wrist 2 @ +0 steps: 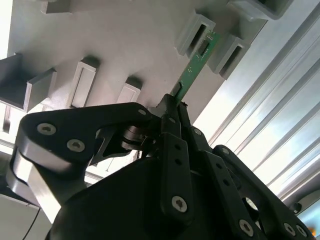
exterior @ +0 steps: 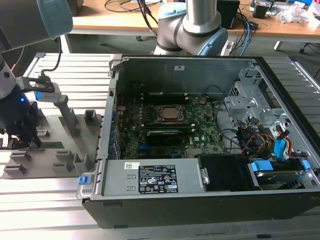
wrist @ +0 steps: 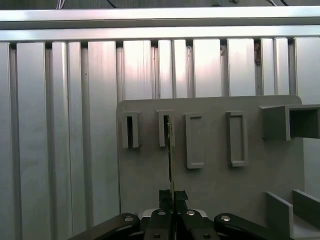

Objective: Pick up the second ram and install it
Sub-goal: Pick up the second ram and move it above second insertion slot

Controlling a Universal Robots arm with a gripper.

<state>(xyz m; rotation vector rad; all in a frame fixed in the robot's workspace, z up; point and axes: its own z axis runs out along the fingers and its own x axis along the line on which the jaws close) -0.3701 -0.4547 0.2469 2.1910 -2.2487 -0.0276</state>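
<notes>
**Second ram gripped at the fixture, already lifted clear**

The tool (wrist 2: 175,106) is seen closed on the second ram (wrist 2: 196,65), which is pinched at its near end between the two black fingers. In the first wrist view the stick is seen edge-on, running straight from the fingers toward a slotted holder. Its far end is free above the grey fixture blocks (wrist 2: 192,31) on the fixture tray (exterior: 60,170), so the pick is judged to be finished. The carry and the seating in the computer case (exterior: 200,212) are judged to be left undone. Whether the memory slots beside the CPU socket (exterior: 167,114) are already filled cannot be told.

Room is given above the holder: no blocks stand against the card's flat faces, and a sideways pull would not be expected to bind or bend the thin board. Other upright posts (exterior: 67,114) are set on the tray near the tool. The tray lies on the slatted worktop (exterior: 75,75), just beside the case wall on the exterior view's left. The case is open on its upper face. Inside, the socket is bordered by a long black card (exterior: 162,135), and loose cables (exterior: 252,137) are bunched toward the exterior view's right.
</notes>
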